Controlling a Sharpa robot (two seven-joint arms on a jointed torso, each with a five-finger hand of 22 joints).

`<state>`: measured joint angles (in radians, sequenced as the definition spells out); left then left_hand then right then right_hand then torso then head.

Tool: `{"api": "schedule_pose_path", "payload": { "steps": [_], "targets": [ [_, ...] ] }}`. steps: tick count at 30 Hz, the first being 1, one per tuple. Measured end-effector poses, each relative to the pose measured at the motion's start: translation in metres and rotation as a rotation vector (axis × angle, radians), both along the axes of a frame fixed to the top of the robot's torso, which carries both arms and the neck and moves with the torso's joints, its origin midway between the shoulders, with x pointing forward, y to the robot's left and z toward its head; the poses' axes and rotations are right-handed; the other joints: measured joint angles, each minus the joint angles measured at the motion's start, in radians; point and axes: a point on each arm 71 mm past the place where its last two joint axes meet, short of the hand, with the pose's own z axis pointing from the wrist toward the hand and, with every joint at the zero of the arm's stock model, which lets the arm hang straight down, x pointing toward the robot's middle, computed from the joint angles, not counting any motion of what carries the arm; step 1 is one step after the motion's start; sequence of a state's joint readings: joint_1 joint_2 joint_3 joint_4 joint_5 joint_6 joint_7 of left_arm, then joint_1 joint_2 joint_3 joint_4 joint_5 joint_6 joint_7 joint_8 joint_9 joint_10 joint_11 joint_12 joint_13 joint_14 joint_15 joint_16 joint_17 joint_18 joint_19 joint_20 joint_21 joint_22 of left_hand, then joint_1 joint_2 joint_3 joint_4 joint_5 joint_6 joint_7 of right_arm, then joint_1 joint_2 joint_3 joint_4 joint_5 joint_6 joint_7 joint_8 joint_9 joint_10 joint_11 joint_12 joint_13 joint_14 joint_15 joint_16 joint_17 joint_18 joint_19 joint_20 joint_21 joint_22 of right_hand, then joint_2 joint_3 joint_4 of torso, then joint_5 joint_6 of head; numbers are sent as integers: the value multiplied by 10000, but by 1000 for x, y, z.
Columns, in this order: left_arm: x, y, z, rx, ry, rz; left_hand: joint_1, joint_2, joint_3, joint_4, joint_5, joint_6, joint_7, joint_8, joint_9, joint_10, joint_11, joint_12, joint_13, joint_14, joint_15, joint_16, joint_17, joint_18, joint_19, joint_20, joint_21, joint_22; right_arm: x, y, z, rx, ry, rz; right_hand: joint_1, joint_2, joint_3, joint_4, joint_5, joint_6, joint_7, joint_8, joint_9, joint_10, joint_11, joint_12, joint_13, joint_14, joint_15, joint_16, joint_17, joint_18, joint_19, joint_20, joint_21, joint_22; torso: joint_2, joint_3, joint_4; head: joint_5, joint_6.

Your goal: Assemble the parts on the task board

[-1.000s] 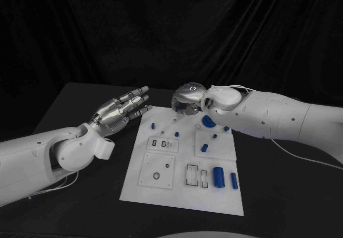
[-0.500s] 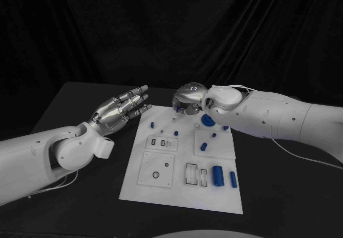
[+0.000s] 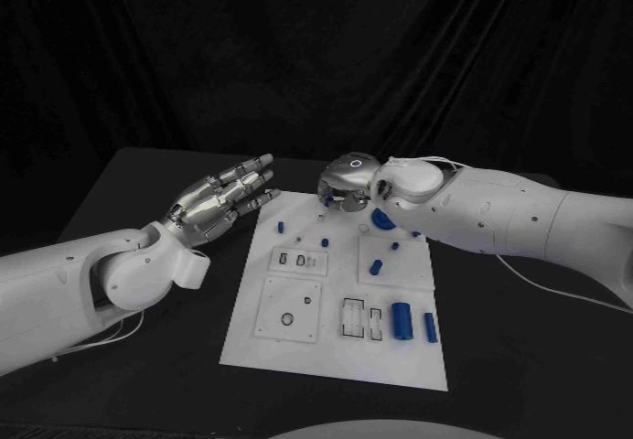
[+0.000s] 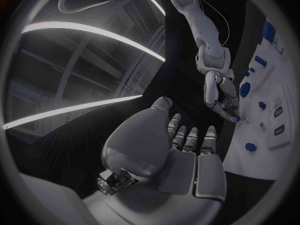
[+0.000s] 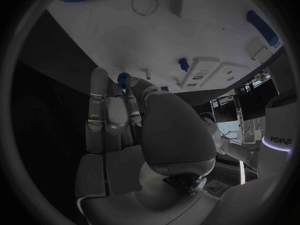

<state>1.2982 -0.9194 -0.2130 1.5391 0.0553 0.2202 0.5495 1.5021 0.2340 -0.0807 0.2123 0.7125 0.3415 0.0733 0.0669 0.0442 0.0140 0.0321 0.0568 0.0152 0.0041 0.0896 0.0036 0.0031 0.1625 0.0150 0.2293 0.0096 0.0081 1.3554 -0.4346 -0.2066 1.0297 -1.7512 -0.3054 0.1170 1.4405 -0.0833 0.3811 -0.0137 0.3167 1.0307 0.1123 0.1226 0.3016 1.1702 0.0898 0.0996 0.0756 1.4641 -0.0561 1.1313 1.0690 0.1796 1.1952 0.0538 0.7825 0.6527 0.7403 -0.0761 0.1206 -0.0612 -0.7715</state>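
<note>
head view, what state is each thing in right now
left robot hand: empty, fingers spread, raised beside the board's far left edge
right robot hand: fingers curled down at the board's far end; whether it holds a part can't be told
task board: flat on the table
two blue cylinders: lying on the board's near right

A black table [image 3: 145,197] lies beneath both hands. A black pleated curtain [image 3: 316,73] hangs beyond the hands, behind the table's far edge.
</note>
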Motion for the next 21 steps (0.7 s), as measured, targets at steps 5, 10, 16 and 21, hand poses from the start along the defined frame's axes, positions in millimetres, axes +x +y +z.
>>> {"api": "schedule_pose_path", "payload": {
  "steps": [5,10,16,21],
  "targets": [
    [0,0,0,6,7,-17,0,0,0,0,0,0,0,0,-1,-1,-1,0,0,1,0,0,0,-1,0,0,0,0,1,0,-3,-21,37,-45,-1,0,0,0,-1,-81,-28,-48,-35,0,0,-50,2,0,0,0,-58,0,-36,-36,41,56,1,0,13,-21,-22],
    [1,0,0,15,14,-25,0,0,0,0,0,0,0,0,-1,-1,-1,0,0,0,0,0,0,-1,0,0,0,0,1,1,-4,-28,70,-45,-1,-1,28,29,-2,-92,-21,-99,-57,0,0,-111,3,0,0,-47,-84,0,-71,0,41,97,1,-1,23,-24,-48],
    [1,0,-1,25,29,-43,0,0,-1,0,0,35,-36,-1,10,29,28,0,-1,0,0,0,0,0,0,0,0,0,1,1,-4,-51,107,-80,-20,-53,103,105,-22,-453,-94,-366,-159,-254,-249,-331,-12,-78,78,-128,-149,0,-261,3,80,223,-4,-5,23,-32,-54],
    [2,0,-1,31,43,-62,0,0,69,13,0,78,7,47,10,29,28,0,0,0,-1,0,0,0,0,0,0,0,1,-1,-8,-178,270,-223,1,-260,100,98,-233,-1861,-413,-564,-533,-2511,-231,-338,-109,-471,183,-658,-611,1,-597,123,80,397,-7,-6,17,-30,-54]
  ]
}}
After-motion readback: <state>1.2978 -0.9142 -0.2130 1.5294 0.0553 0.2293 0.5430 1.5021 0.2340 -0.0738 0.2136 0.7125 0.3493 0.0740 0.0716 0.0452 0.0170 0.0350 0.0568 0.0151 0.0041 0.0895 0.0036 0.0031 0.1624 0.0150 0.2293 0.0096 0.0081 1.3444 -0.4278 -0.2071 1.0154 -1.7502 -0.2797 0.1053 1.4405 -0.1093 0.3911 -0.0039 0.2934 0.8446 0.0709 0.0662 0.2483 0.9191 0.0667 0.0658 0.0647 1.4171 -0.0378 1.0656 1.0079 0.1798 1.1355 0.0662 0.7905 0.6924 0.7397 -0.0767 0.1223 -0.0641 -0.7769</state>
